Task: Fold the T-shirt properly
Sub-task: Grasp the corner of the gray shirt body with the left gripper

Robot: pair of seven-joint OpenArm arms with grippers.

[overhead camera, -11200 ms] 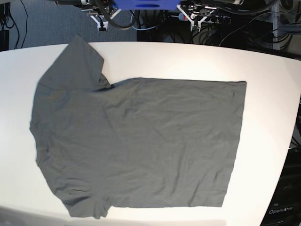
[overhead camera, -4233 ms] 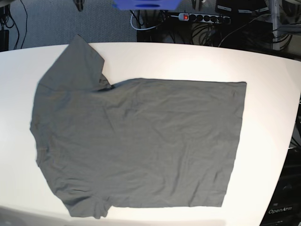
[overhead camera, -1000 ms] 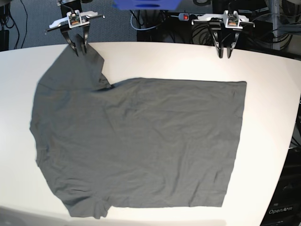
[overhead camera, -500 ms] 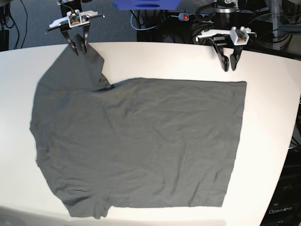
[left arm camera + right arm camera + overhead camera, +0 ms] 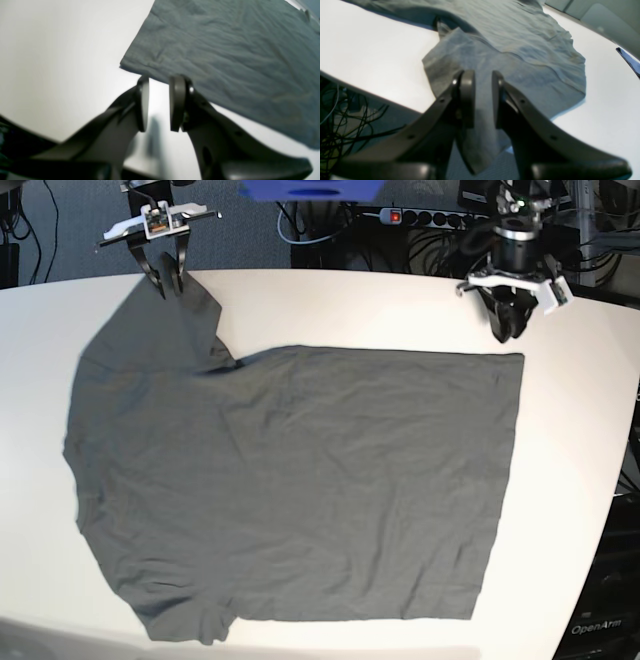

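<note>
The base view looks down on the whole surface (image 5: 330,305) from above. Each wrist view sits low and close behind its gripper, sharing the T-shirt (image 5: 300,480) edges.

Both arms end in dark curved jaws with rounded pads, on white brackets.

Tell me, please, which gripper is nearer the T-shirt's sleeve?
The right gripper: it hangs right over the sleeve tip of the T-shirt. The left gripper is far off, above the hem corner.

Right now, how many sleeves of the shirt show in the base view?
2. One sleeve lies at the table's far edge under the right gripper; the other is at the near edge of the shirt.
</note>
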